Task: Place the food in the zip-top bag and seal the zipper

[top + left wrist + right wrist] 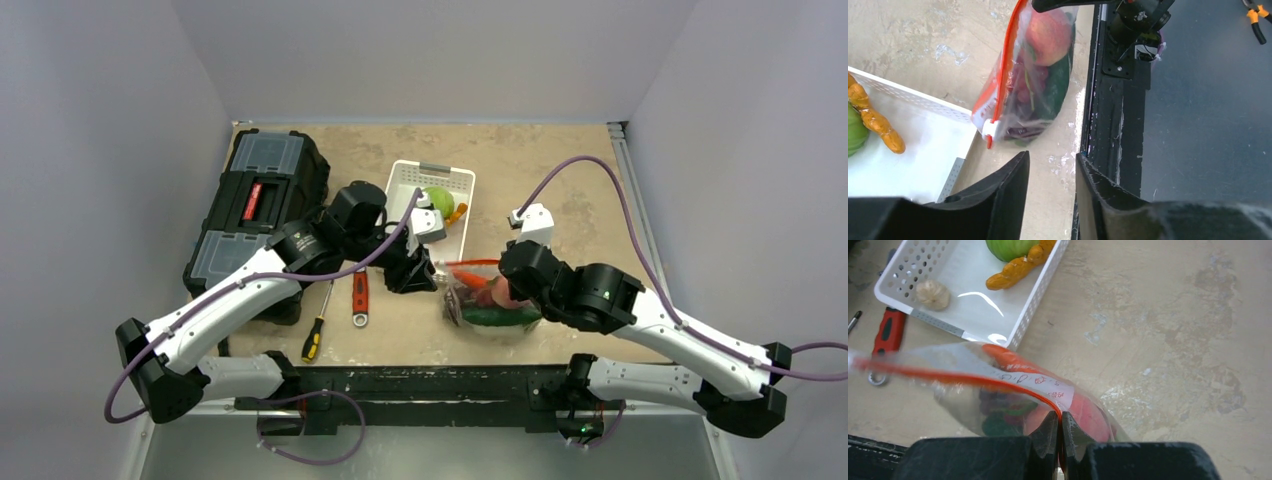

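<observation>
The zip-top bag (490, 305) lies near the table's front edge and holds a pink peach (1048, 30), green cucumber (1060, 80), purple grapes (1023, 92) and an orange carrot (1008, 359). Its red-orange zipper (948, 376) has a white slider (990, 129) at the end nearer the tray. My right gripper (1060, 415) is shut on the zipper's other end and holds that edge up. My left gripper (1052, 160) is open and empty, a short way from the slider end. In the white tray (405, 180) lie a green cabbage (437, 199), an orange knobbly piece (1015, 270) and a small white piece (933, 294).
A black toolbox (260, 205) stands at the left. A yellow-handled screwdriver (315, 335) and a red-handled wrench (360, 295) lie between it and the bag. The black base rail (420, 380) runs along the front edge, just beside the bag.
</observation>
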`<action>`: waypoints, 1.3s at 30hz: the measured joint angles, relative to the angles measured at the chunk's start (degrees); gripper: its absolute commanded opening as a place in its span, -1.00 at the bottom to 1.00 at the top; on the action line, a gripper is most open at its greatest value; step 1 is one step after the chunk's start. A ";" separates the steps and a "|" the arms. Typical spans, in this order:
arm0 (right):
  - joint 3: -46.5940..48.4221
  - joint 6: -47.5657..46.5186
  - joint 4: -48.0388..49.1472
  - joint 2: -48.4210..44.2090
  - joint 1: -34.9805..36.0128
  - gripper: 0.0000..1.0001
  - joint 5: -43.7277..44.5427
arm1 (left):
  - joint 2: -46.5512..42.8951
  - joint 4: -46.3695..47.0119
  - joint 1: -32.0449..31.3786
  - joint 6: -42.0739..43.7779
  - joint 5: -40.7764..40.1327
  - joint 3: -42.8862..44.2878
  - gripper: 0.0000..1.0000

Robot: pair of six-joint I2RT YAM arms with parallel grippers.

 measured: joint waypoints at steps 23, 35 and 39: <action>8.81 7.41 -12.48 6.64 -7.48 -1.00 18.08 | -14.19 10.99 0.00 -1.60 -20.76 -7.26 0.34; 9.62 -6.40 -6.38 9.46 -26.38 -1.00 26.27 | -15.58 12.37 0.00 -2.80 -24.26 -7.56 0.33; 8.13 -9.42 -4.72 6.51 -26.69 -1.00 31.43 | -16.02 12.63 0.00 -3.50 -24.26 -7.76 0.33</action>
